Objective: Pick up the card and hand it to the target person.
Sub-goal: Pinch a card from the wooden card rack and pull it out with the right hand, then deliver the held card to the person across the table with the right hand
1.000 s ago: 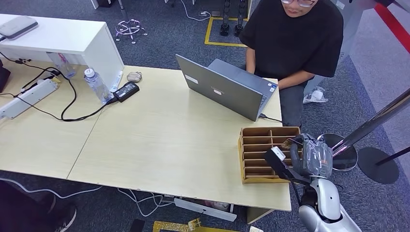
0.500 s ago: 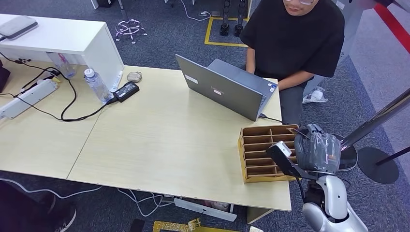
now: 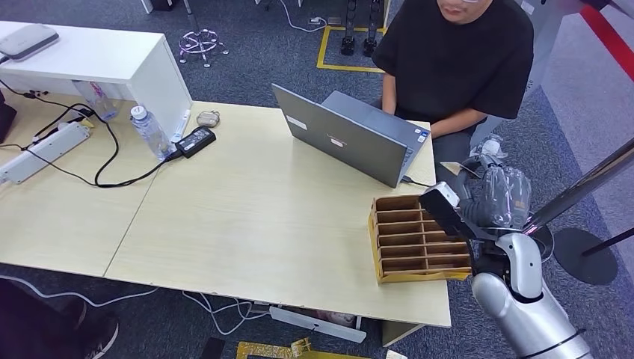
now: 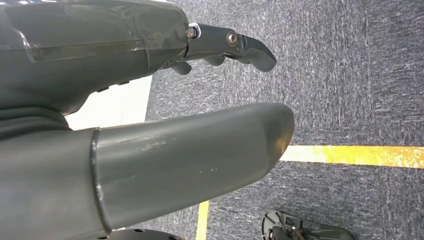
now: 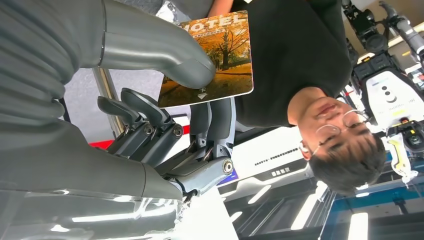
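One card [image 5: 210, 57] — pinched between right hand [image 5: 150, 115] thumb and fingers [image 5: 212, 117] | left hand [image 4: 150, 100] fingers loosely apart, holding nothing

Even, bright indoor light fills the head view, with soft, short shadows on the pale table [image 3: 247, 217] and a sharp picture that bends slightly toward the edges. In the right wrist view, ceiling light strips glow behind, glare streaks the clear cover of the right robot hand [image 5: 150, 125], and the card [image 5: 210, 60] is crisp. The left wrist view is dimmer; the left robot hand [image 4: 150, 125], close up, looks soft.
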Robot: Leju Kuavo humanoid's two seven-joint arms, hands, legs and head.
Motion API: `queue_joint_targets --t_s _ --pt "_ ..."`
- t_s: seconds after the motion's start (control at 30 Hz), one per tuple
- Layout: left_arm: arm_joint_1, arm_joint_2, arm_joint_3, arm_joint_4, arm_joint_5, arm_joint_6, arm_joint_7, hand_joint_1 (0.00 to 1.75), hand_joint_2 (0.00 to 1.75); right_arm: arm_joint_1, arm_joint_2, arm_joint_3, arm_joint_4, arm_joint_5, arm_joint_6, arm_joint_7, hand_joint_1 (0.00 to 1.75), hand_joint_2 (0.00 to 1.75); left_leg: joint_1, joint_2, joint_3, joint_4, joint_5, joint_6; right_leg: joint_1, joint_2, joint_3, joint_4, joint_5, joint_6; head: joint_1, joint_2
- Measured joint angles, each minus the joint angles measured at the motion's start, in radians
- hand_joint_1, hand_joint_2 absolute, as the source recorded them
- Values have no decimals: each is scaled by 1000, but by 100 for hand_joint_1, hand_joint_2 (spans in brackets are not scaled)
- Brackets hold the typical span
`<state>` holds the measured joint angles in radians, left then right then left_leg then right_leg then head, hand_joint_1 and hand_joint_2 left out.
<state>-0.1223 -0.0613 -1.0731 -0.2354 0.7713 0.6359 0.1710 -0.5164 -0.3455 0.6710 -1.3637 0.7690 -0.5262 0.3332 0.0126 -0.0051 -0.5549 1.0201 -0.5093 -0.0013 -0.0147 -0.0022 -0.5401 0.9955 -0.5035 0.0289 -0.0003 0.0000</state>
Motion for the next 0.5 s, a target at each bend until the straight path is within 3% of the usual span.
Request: queue_joint_targets --t_s 0.23,0.5 --pt "0 0 0 0 -2 0 0 0 0 -22 19 1 46 -14 2 -8 175 175 0 0 0 0 0 0 0 0 0 0 0 0 0 0" --pt "-1 2 -1 0 -23 -8 15 0 0 -122 84 23 226 -118 -8 -121 175 175 0 0 0 0 1 0 0 -1 0 0 0 0 0 0"
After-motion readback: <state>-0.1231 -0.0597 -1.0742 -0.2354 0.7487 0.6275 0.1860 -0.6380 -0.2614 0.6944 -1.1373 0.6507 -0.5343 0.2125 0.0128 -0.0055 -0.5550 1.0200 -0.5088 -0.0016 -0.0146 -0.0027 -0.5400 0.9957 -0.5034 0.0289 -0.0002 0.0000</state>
